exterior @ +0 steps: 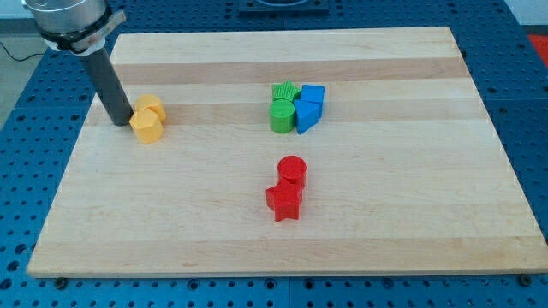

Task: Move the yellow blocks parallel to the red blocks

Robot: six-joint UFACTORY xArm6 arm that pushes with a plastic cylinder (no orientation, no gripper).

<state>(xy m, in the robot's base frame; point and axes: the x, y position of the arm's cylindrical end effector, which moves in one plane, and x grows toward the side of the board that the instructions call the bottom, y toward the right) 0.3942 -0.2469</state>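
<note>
Near the view's upper left of the pale wooden board [257, 239], my tip [121, 123] grasps nothing and seems to touch two yellow blocks, one hexagonal, though contact is hard to confirm. Well apart, below centre, a red cylinder [292, 169] touches a red star block [283, 203].

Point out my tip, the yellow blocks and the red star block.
my tip [122, 124]: camera view, rod's very end, touching the yellow pair's left side.
yellow blocks [147, 119]: camera view, where the two touching blocks meet.
red star block [283, 202]: camera view, its top face.
</note>
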